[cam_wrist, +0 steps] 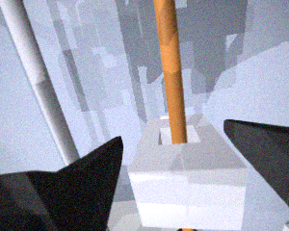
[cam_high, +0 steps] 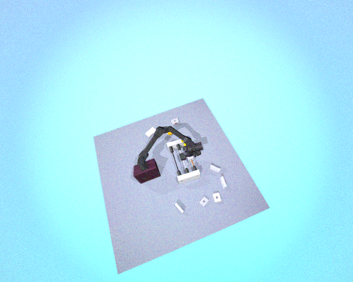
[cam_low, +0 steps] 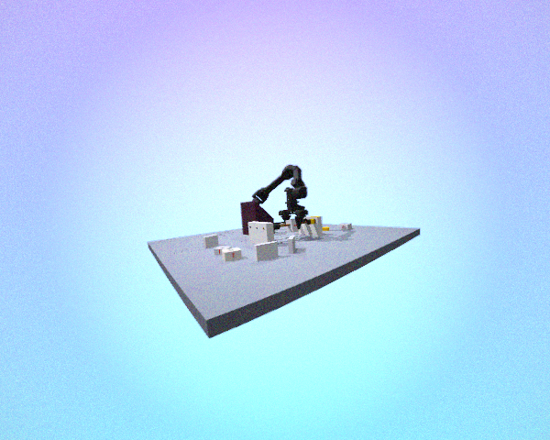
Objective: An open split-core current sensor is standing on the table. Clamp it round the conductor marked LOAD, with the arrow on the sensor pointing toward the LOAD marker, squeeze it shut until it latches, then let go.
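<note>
The white split-core sensor sits round the orange conductor, which passes through its square window. Its two halves look together in the wrist view; whether it is latched cannot be told. My gripper is open, with one black finger on each side of the sensor and a visible gap at both sides. No arrow or LOAD marking can be read in these frames.
The conductors run between two white end blocks. A grey conductor lies left of the orange one in the wrist view. Several white blocks stand or lie around, including one near the rack. The dark red base block carries the arm.
</note>
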### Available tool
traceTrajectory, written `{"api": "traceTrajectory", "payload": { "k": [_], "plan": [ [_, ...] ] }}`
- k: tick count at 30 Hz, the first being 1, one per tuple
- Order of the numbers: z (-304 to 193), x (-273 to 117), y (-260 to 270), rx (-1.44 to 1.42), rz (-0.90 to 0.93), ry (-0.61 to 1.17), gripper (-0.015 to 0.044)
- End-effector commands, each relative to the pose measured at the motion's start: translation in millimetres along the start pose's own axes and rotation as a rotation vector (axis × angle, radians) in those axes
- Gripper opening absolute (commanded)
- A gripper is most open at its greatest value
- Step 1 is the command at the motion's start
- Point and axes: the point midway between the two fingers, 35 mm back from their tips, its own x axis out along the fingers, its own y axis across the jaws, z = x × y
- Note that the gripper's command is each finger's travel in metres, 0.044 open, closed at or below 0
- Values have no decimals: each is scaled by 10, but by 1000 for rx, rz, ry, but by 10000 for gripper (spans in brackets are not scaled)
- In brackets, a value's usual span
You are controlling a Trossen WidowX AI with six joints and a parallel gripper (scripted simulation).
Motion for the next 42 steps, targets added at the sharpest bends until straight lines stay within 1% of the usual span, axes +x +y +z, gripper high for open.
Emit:
{"api": "traceTrajectory", "payload": {
  "k": [1, 8, 9, 20, 22, 23, 42],
  "plan": [
    [0, 1, 2, 1, 1, 0, 335],
    [0, 1, 2, 1, 1, 0, 151],
    [0, 1, 2, 1, 1, 0, 135],
    [0, 1, 2, 1, 1, 0, 62],
    [0, -6, 2, 1, 1, 0, 9],
    [0, -13, 2, 1, 0, 0, 0],
    [6, 0, -16, 2, 4, 0, 0]
  ]
}}
